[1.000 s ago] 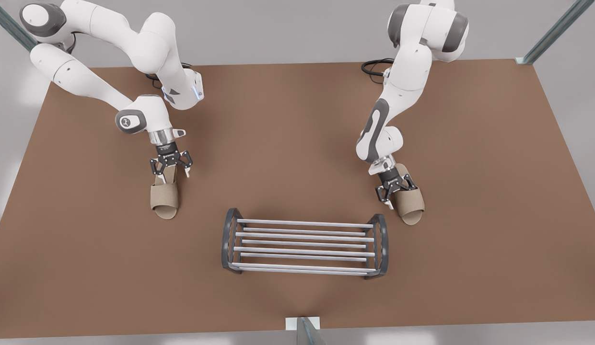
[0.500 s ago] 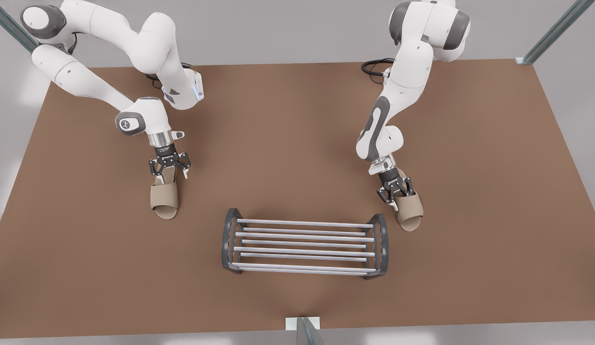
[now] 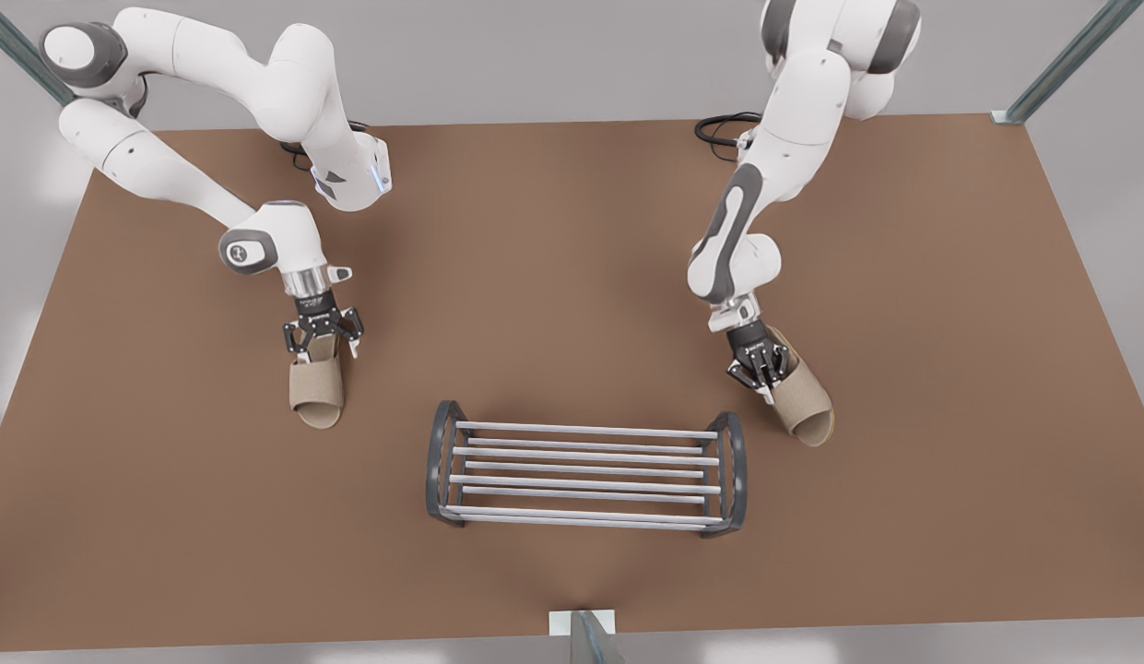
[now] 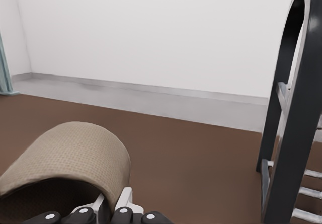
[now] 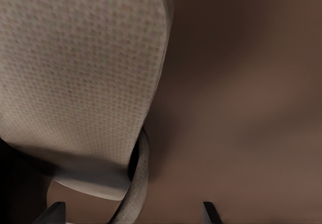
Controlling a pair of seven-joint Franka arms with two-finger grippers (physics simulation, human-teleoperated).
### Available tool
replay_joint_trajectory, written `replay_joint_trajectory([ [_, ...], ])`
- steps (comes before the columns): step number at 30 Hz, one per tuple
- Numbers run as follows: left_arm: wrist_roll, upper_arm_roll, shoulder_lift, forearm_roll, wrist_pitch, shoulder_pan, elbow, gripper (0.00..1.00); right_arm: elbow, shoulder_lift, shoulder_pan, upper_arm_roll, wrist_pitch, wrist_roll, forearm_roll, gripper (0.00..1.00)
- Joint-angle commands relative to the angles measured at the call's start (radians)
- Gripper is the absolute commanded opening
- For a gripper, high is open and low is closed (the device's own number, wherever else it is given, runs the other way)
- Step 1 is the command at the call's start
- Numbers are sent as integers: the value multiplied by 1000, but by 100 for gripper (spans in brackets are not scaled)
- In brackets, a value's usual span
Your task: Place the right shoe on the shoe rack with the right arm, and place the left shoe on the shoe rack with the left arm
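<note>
changed in the last second: the left gripper (image 3: 763,369) went from jaws spread over the left shoe (image 3: 805,406) to jaws clamped on its strap edge, and the shoe swung round with it. so on that side the grab looks done and the carry to the rack (image 3: 585,475) is next, i'd say. can't tell if the shoe is fully off the surface (image 3: 553,277) yet.

nearest the camera, the rack sits empty, bars running across the front view. just past its end frame on the front view's right is the left shoe, long axis now diagonal, open toe aimed at the front view's lower right, away from the rack. it'll probably need turning back before it goes on the bars.

over on the front view's left, well apart from the rack, the right shoe (image 3: 315,392) lies flat, long axis toward the camera, toe facing the near edge. the right gripper (image 3: 321,343) has dropped a bit lower over its heel end, jaws apart either side and not yet gripping.
</note>
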Motion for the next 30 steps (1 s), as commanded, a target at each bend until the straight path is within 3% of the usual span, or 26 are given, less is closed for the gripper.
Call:
replay_joint_trajectory([
  [1, -442, 1, -56, 7, 103, 0, -1, 21, 8, 3, 7, 0, 0, -5, 0, 100],
  [8, -352, 174, -493, 8, 569, 0, 36, 21, 15, 3, 24, 0, -1, -5, 0, 100],
  [12, -350, 163, -515, 2, 850, -61, 231, 21, 22, 30, 24, -1, -1, -5, 0, 100],
  [16, -352, 162, -380, -156, 899, -225, 464, 21, 31, 41, 27, -15, -1, -5, -2, 100],
  [21, -350, 162, -47, -283, 898, -245, 748, 21, 58, 59, 49, -15, 0, -5, -2, 100],
  [24, -347, 162, 73, -302, 898, -176, 788, 21, 68, 64, 57, -20, 0, -5, -2, 100],
  [30, -338, 162, 166, -299, 901, -90, 814, 21, 95, 75, 87, -23, 0, -5, -2, 100],
])
